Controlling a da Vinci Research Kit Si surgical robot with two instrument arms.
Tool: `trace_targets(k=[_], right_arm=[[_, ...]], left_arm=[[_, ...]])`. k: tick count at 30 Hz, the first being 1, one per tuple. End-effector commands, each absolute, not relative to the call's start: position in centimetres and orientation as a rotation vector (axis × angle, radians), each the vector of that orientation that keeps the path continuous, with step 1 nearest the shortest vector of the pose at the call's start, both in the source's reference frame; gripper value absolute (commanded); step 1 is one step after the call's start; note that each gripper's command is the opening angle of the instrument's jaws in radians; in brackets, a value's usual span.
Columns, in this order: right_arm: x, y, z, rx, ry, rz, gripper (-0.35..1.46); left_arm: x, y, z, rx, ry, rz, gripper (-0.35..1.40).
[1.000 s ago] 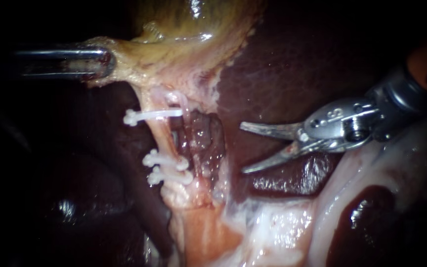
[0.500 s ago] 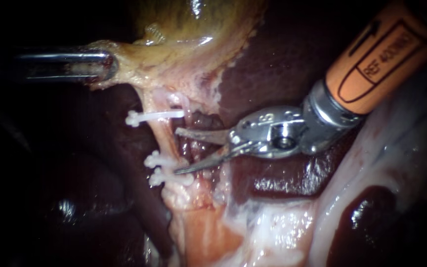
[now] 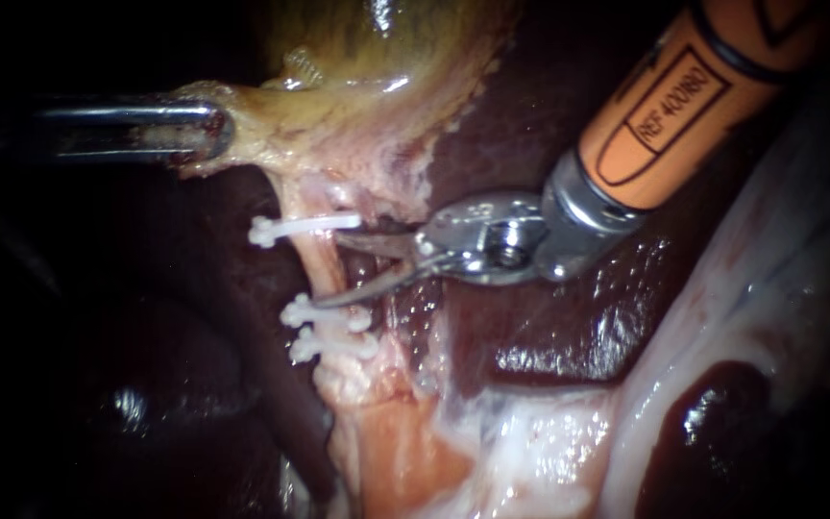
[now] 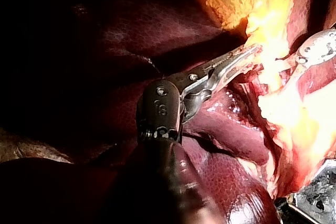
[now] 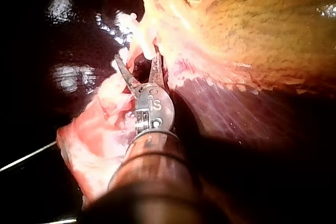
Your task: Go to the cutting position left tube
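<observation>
The left tube [image 3: 314, 264] runs pale and pink down from the gallbladder [image 3: 357, 58]. It carries one white clip [image 3: 300, 227] high up and two white clips [image 3: 327, 315] lower down. My right instrument [image 3: 330, 271] comes in from the upper right on an orange shaft. Its blades are open, and their tips reach the tube in the stretch between the upper clip and the lower pair. In the right wrist view the open blades [image 5: 137, 59] straddle pale tissue. My left instrument [image 3: 206, 130] is shut on the gallbladder's lower edge and holds it to the left; in the left wrist view its jaws [image 4: 247, 56] grip that same edge.
Dark red liver [image 3: 549, 327] lies under and right of my right instrument's wrist. A raw dissected pocket [image 3: 405, 298] sits just right of the tube. Pale fatty tissue [image 3: 530, 452] spreads below. The left side is dark liver in shadow.
My right instrument has moved left from over the liver, and its open blades now reach the tube between the clips. The left instrument has held still.
</observation>
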State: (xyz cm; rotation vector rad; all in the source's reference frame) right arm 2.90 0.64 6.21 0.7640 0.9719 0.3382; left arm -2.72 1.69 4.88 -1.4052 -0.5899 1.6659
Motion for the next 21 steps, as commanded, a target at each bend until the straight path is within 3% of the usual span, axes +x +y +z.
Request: trace_targets(k=[1, 13, 21], right_arm=[[2.96, 0.65, 6.21, 0.775, 0.989, 0.351, 1.4], [3.41, 0.63, 6.1, 0.917, 1.078, 0.401, 1.43], [3.42, 0.51, 5.73, 1.003, 1.141, 0.39, 1.43]], left_arm=[[-2.73, 1.68, 4.88, -1.405, -0.589, 1.666, -0.35], [-2.77, 1.67, 4.9, -1.405, -0.585, 1.666, -0.35], [-2.77, 1.67, 4.9, -1.405, -0.586, 1.666, -0.35]])
